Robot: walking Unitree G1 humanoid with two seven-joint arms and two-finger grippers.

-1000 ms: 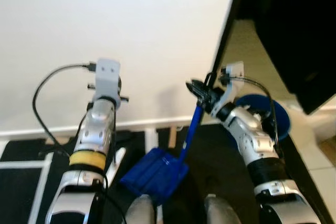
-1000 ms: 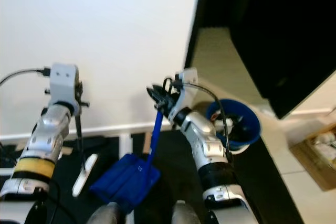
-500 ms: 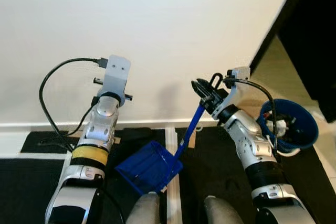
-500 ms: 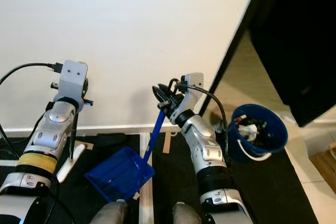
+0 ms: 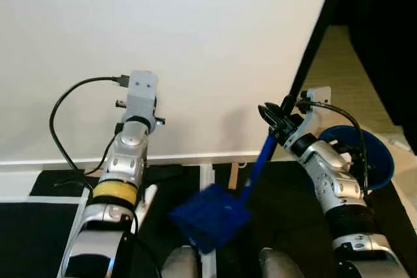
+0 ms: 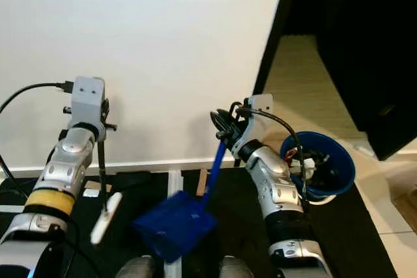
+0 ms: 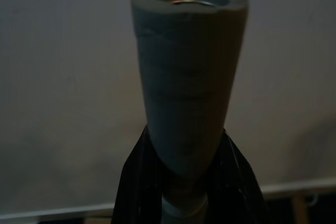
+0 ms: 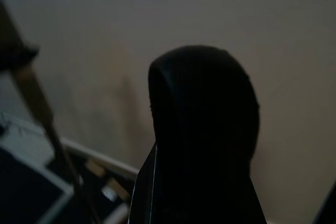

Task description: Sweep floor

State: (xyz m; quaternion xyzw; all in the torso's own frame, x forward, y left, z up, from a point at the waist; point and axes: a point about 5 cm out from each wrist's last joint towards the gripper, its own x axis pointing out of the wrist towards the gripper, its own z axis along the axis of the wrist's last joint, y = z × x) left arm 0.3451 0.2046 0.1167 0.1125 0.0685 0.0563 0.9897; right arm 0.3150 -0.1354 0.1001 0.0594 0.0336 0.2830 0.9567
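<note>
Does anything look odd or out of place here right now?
Nothing looks spilled or broken. The right gripper holds the blue dustpan by its long handle, so the pan hangs tilted over the dark mat. The left gripper holds a thin broom handle. A blue bin sits right of the arm.

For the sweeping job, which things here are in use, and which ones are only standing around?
In use:
- blue dustpan, its handle held by the right hand
- broom, its grey handle held by the left hand
- blue bin with rubbish in it, probably for emptying the dustpan

Only standing around:
- black mat with white stripes
- white wall
</note>
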